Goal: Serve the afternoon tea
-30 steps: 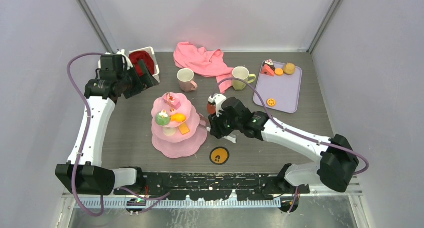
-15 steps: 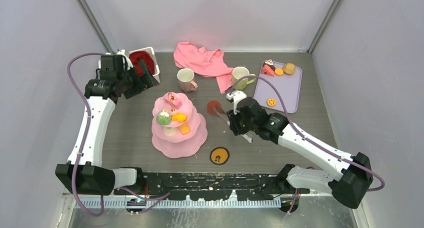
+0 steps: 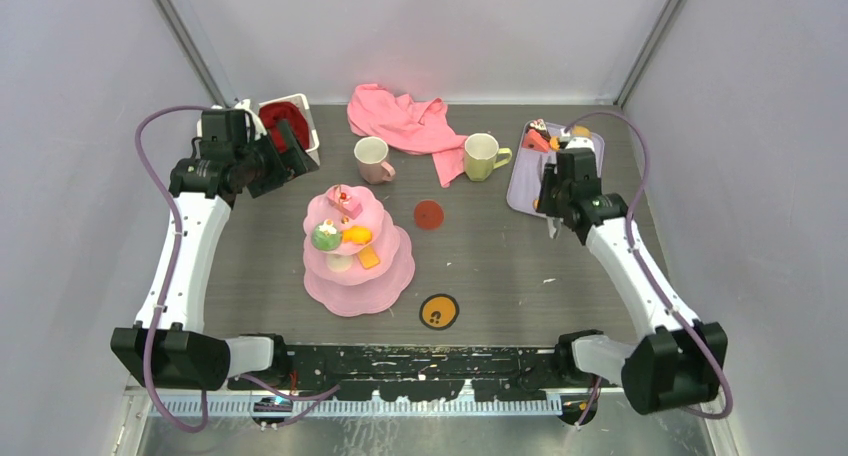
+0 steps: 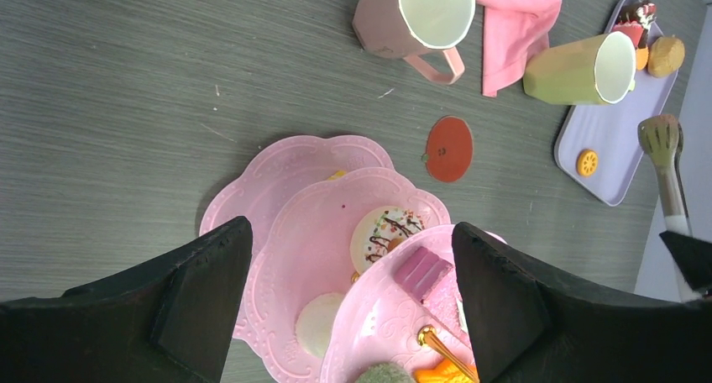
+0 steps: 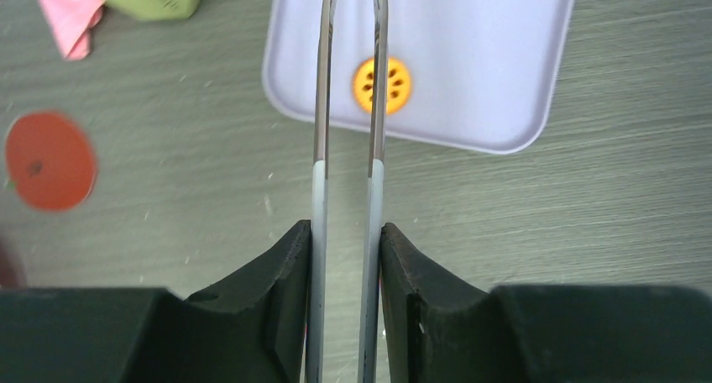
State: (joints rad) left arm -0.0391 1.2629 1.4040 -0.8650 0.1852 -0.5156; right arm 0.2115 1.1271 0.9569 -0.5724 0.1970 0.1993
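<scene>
The pink three-tier cake stand (image 3: 355, 298) stands mid-table with toy pastries on it, among them a green ball (image 3: 324, 238) and an orange piece (image 3: 356, 236). Behind it are the pale pink mug (image 3: 372, 159) and the yellow-green mug (image 3: 481, 157). My right gripper (image 5: 346, 232) is shut on metal tongs (image 5: 323, 106), with one arm over an orange cookie (image 5: 382, 85) on the lilac tray (image 3: 572, 194). A red disc (image 3: 429, 214) lies on the table. At the back left, my left gripper (image 4: 348, 232) hangs open and empty.
More toy pastries (image 3: 540, 136) sit at the tray's far end. A pink cloth (image 3: 400, 121) lies at the back, and a white basket with red cloth (image 3: 288, 116) beside the left gripper. A black-and-yellow disc (image 3: 438, 312) lies near the front edge.
My right arm swung from beside the cake stand to the lilac tray, leaving the red disc on the table. The tongs' arms closed in. The left arm stayed still.
</scene>
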